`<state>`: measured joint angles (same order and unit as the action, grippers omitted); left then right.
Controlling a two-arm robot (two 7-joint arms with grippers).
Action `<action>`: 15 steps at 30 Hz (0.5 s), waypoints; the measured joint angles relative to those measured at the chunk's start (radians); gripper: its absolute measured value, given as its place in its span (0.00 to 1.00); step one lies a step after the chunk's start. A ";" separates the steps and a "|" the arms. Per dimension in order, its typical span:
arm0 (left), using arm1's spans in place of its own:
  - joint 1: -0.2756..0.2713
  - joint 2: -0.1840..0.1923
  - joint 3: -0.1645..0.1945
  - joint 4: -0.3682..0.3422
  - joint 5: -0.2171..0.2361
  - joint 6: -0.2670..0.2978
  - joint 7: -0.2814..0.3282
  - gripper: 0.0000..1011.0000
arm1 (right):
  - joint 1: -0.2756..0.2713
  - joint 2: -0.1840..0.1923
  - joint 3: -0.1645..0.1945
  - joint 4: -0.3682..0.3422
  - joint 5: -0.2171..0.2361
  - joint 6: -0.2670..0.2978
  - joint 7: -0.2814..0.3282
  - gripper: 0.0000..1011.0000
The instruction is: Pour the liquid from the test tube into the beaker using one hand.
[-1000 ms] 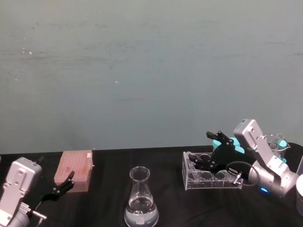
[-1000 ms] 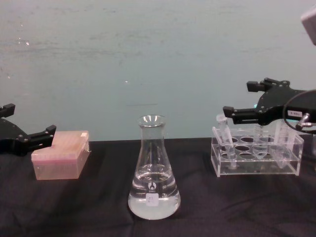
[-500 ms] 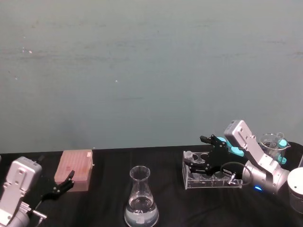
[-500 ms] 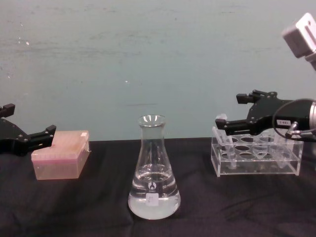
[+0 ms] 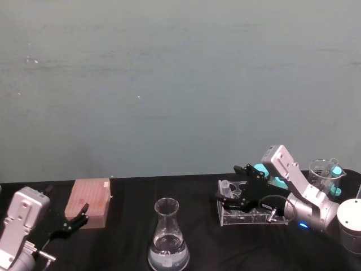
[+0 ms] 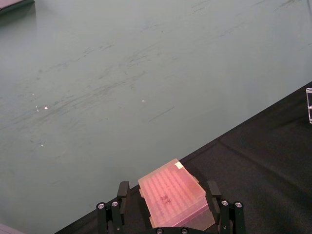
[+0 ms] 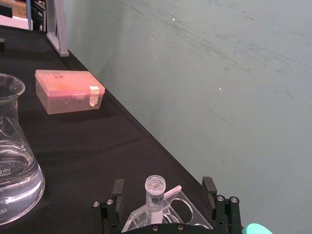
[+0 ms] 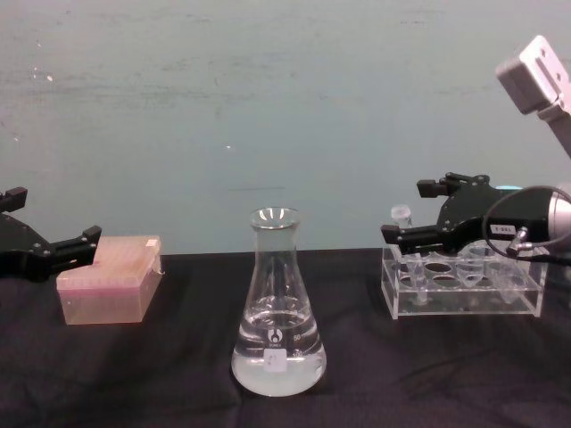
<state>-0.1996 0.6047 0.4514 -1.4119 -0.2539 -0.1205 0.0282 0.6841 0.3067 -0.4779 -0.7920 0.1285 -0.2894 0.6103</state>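
The test tube [image 8: 403, 234], slim, clear and uncapped, stands tilted in the left end of a clear rack [image 8: 464, 299]. My right gripper [image 8: 403, 211] is open, with one finger on each side of the tube's top. The right wrist view shows the test tube [image 7: 155, 192] standing midway between the open right gripper [image 7: 163, 187] fingers, untouched. The beaker [image 8: 278, 312], a conical flask with clear liquid [image 8: 278, 367] in its wide base, stands at the table's centre front, left of the rack. My left gripper [image 8: 53, 214] hangs open at the far left. I cannot tell how much liquid the tube holds.
A pink lidded box [image 8: 111, 276] sits at the left, just beyond the left gripper. Turquoise-capped tubes [image 5: 259, 169] stand in the rack [image 5: 248, 213]. A small glass vessel [image 5: 322, 169] is at the far right.
My right gripper has moved left and down along the rack, and its open fingers now straddle the test tube's top. The left arm has stayed still.
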 joint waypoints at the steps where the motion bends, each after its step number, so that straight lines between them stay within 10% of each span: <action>1: 0.000 0.000 0.000 0.000 0.000 0.000 0.000 0.99 | 0.003 -0.003 0.000 0.006 -0.003 -0.001 0.002 0.99; 15: 0.000 0.000 0.000 0.000 0.000 0.000 0.000 0.99 | 0.031 -0.027 -0.001 0.066 -0.021 -0.015 0.016 0.99</action>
<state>-0.1995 0.6047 0.4514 -1.4119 -0.2539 -0.1205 0.0282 0.7151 0.2799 -0.4793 -0.7258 0.1079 -0.3045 0.6258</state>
